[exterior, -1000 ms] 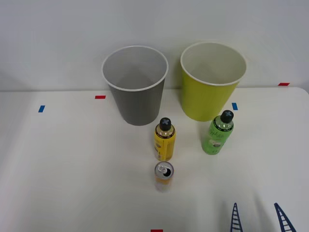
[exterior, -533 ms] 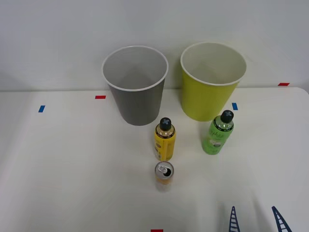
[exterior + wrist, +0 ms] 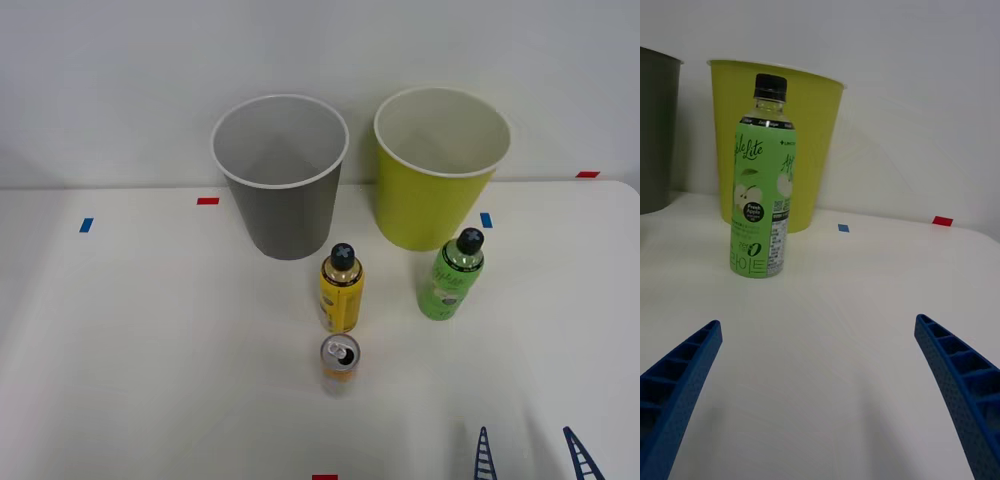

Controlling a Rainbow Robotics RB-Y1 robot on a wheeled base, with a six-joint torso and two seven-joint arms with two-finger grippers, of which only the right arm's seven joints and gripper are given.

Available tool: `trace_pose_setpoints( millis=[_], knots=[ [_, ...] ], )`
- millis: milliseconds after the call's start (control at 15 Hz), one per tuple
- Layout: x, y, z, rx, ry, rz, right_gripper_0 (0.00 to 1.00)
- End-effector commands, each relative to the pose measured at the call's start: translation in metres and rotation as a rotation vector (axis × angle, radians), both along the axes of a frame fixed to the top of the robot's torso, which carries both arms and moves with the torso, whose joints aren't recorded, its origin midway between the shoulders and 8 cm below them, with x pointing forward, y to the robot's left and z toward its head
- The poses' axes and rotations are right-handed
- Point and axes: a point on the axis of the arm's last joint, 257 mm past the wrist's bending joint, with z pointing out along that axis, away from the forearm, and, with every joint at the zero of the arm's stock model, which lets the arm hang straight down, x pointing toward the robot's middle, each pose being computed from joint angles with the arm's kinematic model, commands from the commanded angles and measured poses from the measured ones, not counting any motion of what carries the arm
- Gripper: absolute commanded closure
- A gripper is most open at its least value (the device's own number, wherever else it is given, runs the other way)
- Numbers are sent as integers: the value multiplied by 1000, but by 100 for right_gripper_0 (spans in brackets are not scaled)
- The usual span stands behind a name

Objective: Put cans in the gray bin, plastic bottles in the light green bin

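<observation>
Overhead front camera and low wrist camera share the green bottle (image 3: 450,281) (image 3: 762,190).

The green bottle (image 3: 762,180) label reads "Lite" (also "Fresh Apple").

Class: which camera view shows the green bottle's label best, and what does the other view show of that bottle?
The right wrist view: the green bottle stands upright and side-on, its label facing the camera with print visible. The front view looks down on it, showing mostly its black cap and shoulder beside the light green bin, the label foreshortened.
</observation>
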Motion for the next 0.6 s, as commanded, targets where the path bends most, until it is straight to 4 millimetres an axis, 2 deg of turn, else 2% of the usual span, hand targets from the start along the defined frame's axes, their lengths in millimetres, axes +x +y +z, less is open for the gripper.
trace_pose_setpoints(
  millis=[67,600],
  knots=[
    [0,0,0,0,0,0,12],
    [0,0,0,0,0,0,12]
  ],
)
